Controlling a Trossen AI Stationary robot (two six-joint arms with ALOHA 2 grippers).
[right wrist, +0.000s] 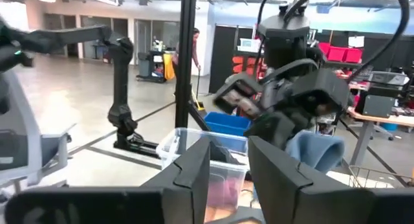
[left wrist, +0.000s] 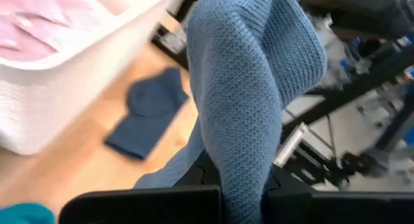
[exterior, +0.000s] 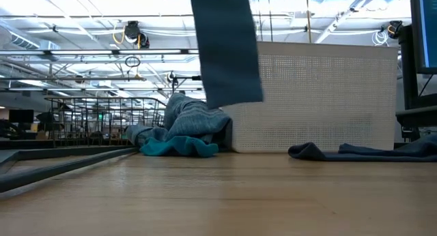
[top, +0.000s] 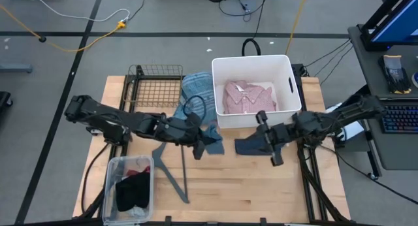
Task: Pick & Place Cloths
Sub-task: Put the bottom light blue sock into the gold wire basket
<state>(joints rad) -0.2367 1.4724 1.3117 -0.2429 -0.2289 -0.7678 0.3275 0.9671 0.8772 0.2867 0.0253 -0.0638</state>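
Two arms: both over the middle of the table, in front of the white tub (top: 292,89).
Writing: none that can be read anywhere on the cloths, tub or bins.
Left gripper (top: 208,142): clamped tight on a grey-blue knit cloth (left wrist: 249,94), which hangs above the table; in the low view the cloth dangles as a long strip (exterior: 225,45) clear of the wood.
Right gripper (top: 266,140): lifted, fingers (right wrist: 194,169) parted with a gap between them and nothing in it, just beside the navy piece.
Navy piece (top: 249,145): flat on the wood in front of the tub, between the two grippers; a dark fold lying low (exterior: 355,151) in the low view.
Pink button shirt (top: 248,97): lying inside the white tub.
Heap by the tub: blue-plaid shirt (top: 196,89) on top, teal cloth (exterior: 179,148) at its foot, touching the tub's left wall.
Wire basket (top: 155,90): back left, beside the heap.
Clear bin (top: 112,180): front left, black and maroon pieces (top: 134,187) inside.
Grey hanger bar (top: 171,174): a V on the wood below the left gripper.
In the way: the hanging cloth fills the middle of the left wrist view.
Background: a person (right wrist: 195,49) stands far off in the room.
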